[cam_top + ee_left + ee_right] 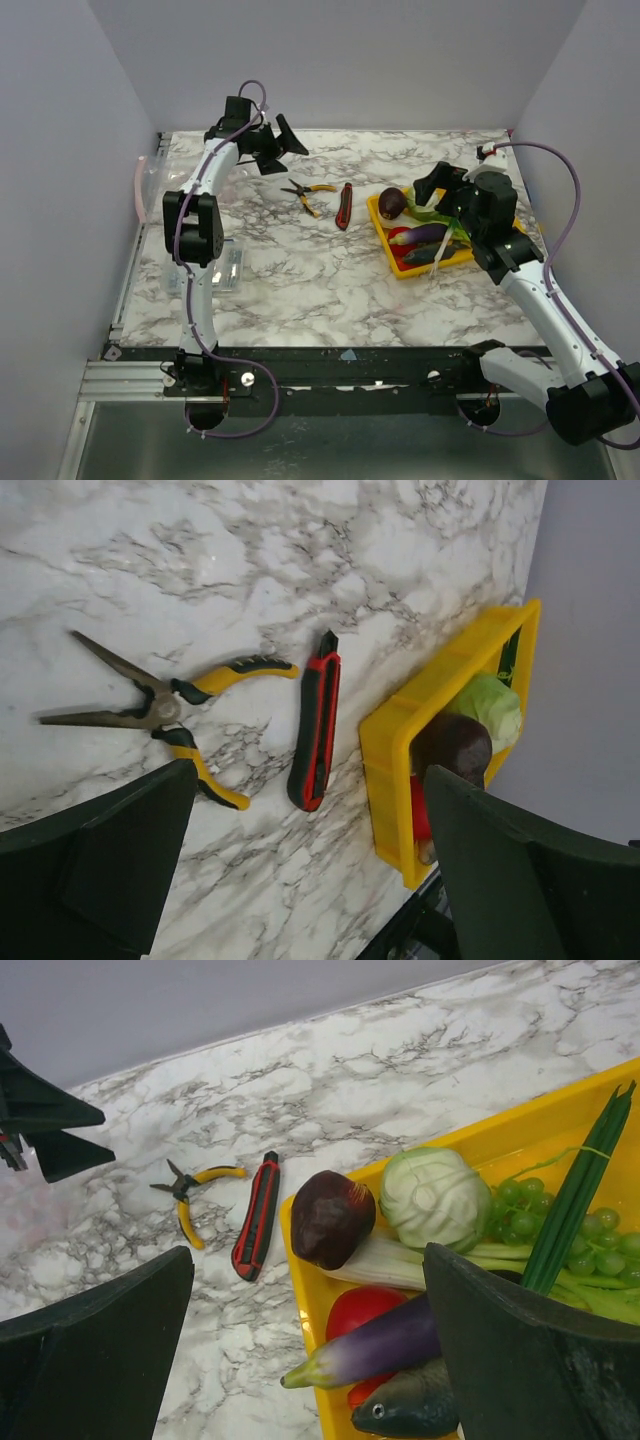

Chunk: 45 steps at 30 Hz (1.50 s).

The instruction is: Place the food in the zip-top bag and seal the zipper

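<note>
I see my left gripper [282, 150] wide open and empty at upper left, my right gripper [442, 195] likewise agape above the yellow plastic tray [383, 236] of small plastic toy vegetables [420, 234].

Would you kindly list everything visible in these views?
table: one, white-grey marble, beneath everything
tray: one, yellow, table's right
eggplant: one, purple, in tray
maroon round vegetable: one, maroon, tray's far-left corner
cabbage: one, pale green, in tray
grapes: one bunch, green, in tray
red vegetable: one, red, partly under eggplant
fish-shaped piece: one, dark grey, tray's near edge
green stalk: one, dark green, over grapes
pliers: one, yellow-handled, table's middle
utility knife: one, red-black, between pliers and tray
clear box: one, transparent, beside left arm
zip-top bag: one, clear, far-left table edge
left end effector: one, black, open, above far-left table
right end effector: one, black, open, above tray
</note>
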{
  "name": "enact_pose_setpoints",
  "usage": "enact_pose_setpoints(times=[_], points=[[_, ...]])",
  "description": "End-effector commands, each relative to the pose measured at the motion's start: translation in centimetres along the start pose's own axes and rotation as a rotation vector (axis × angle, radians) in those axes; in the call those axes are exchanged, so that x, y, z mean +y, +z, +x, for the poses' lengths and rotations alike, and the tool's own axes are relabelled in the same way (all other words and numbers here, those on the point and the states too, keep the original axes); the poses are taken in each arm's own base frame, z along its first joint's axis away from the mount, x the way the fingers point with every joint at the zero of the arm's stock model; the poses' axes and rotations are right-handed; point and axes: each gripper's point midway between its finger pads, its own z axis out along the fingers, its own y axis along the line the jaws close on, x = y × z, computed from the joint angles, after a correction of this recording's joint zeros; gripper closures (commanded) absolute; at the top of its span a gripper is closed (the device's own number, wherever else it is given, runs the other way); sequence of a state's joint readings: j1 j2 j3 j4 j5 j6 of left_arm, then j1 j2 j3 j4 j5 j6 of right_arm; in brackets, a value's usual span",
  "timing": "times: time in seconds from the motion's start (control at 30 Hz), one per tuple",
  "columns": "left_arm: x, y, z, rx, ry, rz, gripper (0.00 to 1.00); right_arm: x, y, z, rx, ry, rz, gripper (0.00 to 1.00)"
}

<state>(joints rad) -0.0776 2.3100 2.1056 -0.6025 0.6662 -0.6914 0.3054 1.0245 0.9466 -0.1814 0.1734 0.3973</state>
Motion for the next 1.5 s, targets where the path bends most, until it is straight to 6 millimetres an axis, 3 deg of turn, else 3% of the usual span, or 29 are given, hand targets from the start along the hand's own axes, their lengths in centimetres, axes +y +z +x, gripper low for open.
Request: enact_pose_setpoints(times=[0.0,0.07,0.23,0.33,0.53,0.57,0.7,0.87,1.3,1.4,1.47], points=[[-2.1,-3.2,-0.4,-0.074,0.110,-0.041,0.02,0.2,-0.2,0.2,0.013,0.012,-0.016,0.00],[0.0,-5.8,-1.7,-0.185,0.165,-0.178,0.01,0.3,-0.2,0.3,0.013,0.013,-0.022,0.00],[7.5,-12.8,-5.5,-0.399,0.135,-0.524,0.01,0.4,0.1,0.5,0.016,0.012,-0.030,0.00],[10.2,-14.5,-6.8,-0.434,0.109,-0.655,0.01,0.6,0.3,0.6,0.023,0.014,-0.037,0.00],[11.7,-13.9,-9.0,-0.393,0.246,-0.875,0.01,0.4,0.5,1.0,0.027,0.015,-0.031,0.00],[10.8,-12.9,-8.7,-0.377,0.314,-0.902,0.01,0.4,0.5,1.1,0.029,0.014,-0.032,0.00],[10.5,-11.6,-9.2,-0.354,0.457,-0.966,0.01,0.3,0.5,1.4,0.036,0.013,-0.033,0.00],[11.9,-9.9,-9.0,-0.274,0.566,-1.043,0.01,0.3,0.5,1.4,0.034,0.006,-0.035,0.00],[15.8,-7.7,-7.1,-0.122,0.603,-1.108,0.02,0.5,0.7,1.9,0.040,0.013,-0.050,0.00],[16.4,-7.0,-6.7,-0.096,0.607,-1.100,0.21,0.5,0.5,2.0,0.045,0.015,-0.052,0.00],[16.6,-6.8,-6.7,-0.087,0.613,-1.094,0.40,0.4,0.4,1.9,0.040,0.015,-0.050,0.00]])
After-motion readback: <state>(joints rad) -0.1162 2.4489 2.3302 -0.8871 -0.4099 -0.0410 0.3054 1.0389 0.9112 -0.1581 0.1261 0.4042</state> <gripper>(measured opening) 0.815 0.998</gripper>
